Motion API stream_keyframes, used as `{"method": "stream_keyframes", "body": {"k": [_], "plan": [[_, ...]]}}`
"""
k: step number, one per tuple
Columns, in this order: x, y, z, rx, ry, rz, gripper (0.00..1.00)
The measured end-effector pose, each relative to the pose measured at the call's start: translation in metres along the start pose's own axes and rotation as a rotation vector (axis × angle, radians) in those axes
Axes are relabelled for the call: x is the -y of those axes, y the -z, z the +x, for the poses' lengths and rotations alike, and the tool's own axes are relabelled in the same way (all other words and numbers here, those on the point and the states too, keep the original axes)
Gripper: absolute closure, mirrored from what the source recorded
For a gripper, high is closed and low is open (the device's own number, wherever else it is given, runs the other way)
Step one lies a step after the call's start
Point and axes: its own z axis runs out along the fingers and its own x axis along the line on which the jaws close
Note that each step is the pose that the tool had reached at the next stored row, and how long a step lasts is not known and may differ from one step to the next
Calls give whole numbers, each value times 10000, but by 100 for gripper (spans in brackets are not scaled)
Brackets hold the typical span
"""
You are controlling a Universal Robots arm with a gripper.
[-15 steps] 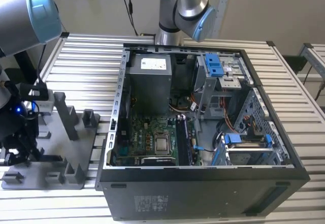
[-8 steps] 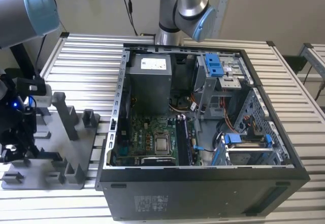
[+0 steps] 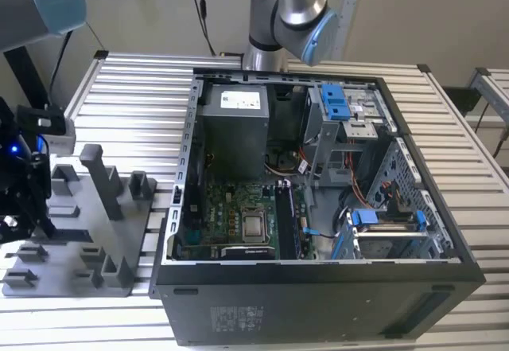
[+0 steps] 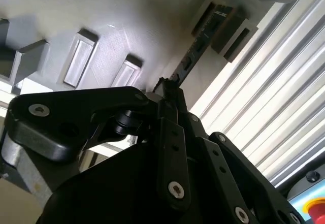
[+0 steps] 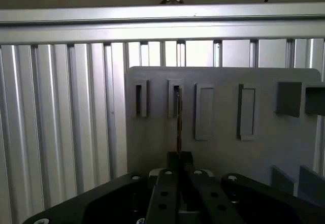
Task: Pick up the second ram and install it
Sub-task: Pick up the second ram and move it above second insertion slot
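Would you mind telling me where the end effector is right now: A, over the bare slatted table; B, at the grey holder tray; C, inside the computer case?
B: in the first wrist view the end effector grips the second ram, seen edge-on, just above the grey holder tray.

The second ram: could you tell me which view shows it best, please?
The second wrist view: the second ram shows its flat side at a slant. The first wrist view shows its thin edge; in the exterior view it is too small to tell.
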Motion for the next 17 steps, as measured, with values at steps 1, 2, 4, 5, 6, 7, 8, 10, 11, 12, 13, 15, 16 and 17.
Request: {"method": "stream_keyframes", "body": {"k": [1, 2, 4, 5, 6, 7, 8, 10, 11, 12, 13, 15, 16, 17], "plan": [[0, 32, 0, 0, 0, 0, 86], [0, 69, 0, 0, 0, -1, 86], [0, 151, 0, 1, -1, 0, 86], [0, 197, 0, 0, 0, -1, 86], [0, 242, 0, 0, 0, -2, 86], [0, 288, 0, 0, -1, -2, 86], [0, 334, 0, 0, -1, -3, 86], [0, 421, 0, 0, 0, -4, 86], [0, 469, 0, 1, 0, -3, 86], [0, 516, 0, 0, 0, -4, 86], [0, 558, 0, 0, 0, -3, 86], [0, 648, 0, 0, 0, -4, 86], [0, 697, 0, 0, 0, -3, 86], [0, 740, 0, 0, -1, -3, 86]]}}
